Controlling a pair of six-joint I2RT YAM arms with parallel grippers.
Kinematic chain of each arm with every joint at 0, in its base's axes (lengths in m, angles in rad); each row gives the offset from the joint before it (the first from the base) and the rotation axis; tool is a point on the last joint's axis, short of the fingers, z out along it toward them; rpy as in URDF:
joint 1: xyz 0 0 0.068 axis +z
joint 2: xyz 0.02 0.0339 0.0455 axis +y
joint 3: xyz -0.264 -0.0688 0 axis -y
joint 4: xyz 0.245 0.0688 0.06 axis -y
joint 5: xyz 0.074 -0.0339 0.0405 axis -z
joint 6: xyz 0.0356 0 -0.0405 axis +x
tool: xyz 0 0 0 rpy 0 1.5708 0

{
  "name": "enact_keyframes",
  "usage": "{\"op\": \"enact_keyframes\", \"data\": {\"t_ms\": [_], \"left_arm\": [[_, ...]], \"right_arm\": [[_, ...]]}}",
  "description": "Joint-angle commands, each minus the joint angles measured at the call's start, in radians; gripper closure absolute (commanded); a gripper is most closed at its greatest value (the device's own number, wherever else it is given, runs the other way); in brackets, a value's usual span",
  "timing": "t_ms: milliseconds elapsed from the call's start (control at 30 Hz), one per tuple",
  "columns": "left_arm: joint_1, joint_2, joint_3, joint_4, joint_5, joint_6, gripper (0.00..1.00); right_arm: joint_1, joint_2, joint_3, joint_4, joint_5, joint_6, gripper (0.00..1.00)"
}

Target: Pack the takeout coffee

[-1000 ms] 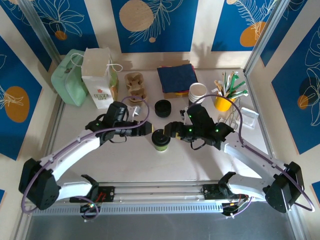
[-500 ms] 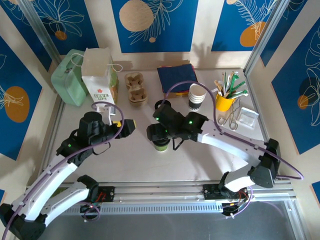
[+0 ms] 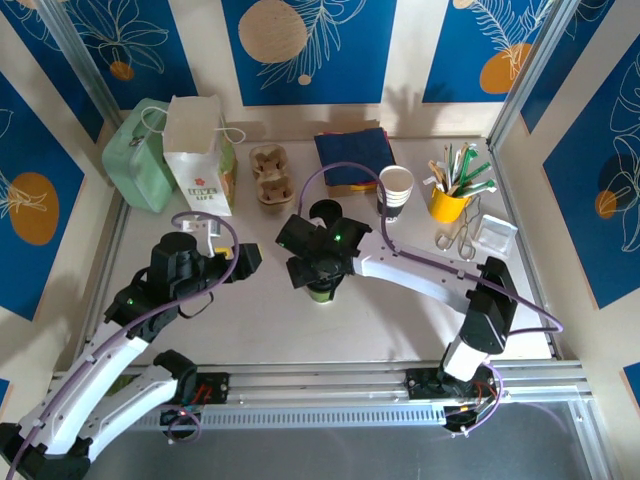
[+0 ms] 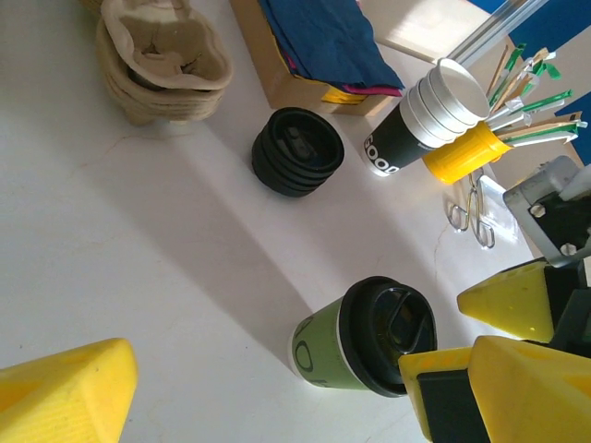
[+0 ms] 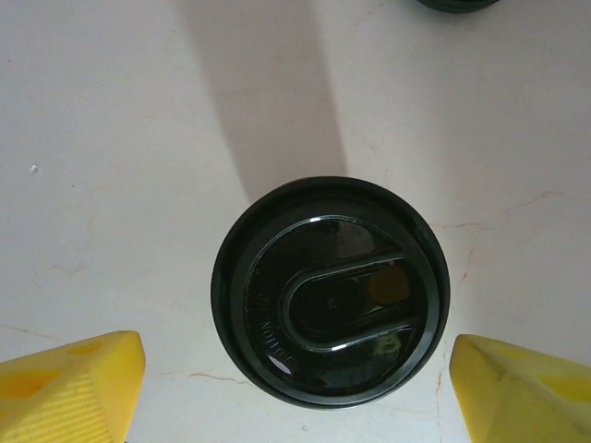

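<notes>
- Straddling the takeout coffee from straight above, the right gripper has its jaws wide apart. One yellow fingertip sits on each side of the black lid, with bare table showing in both gaps. That looks like alignment for a grasp, not a grip.
- The left gripper hangs off to the cup's left, its jaws spread and empty, probably held aside so the two arms don't crowd each other.
- The cup stands upright mid-table with its lid on and clear of its neighbours, so fingers have room on both sides.
- Behind it are the stack of black lids and the cup stack.
- The paper bag stands upright at the back left and is likely where the cup goes.
</notes>
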Motion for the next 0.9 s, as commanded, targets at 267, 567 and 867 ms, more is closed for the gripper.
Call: {"op": "enact_keyframes", "data": {"t_ms": [267,567,867], "left_arm": [[0.013,0.014,-0.004,0.013,0.0,0.018,0.07],[0.016,0.018,-0.001,0.016,0.002,0.017,0.07],[0.017,0.021,-0.013,0.023,0.012,0.008,0.06]], "right_arm": [[-0.024,0.055,0.025,-0.032,-0.02,0.022,0.15],[-0.042,0.065,0.011,-0.029,-0.006,0.038,0.15],[-0.047,0.064,-0.01,-0.005,-0.02,0.047,0.17]]}}
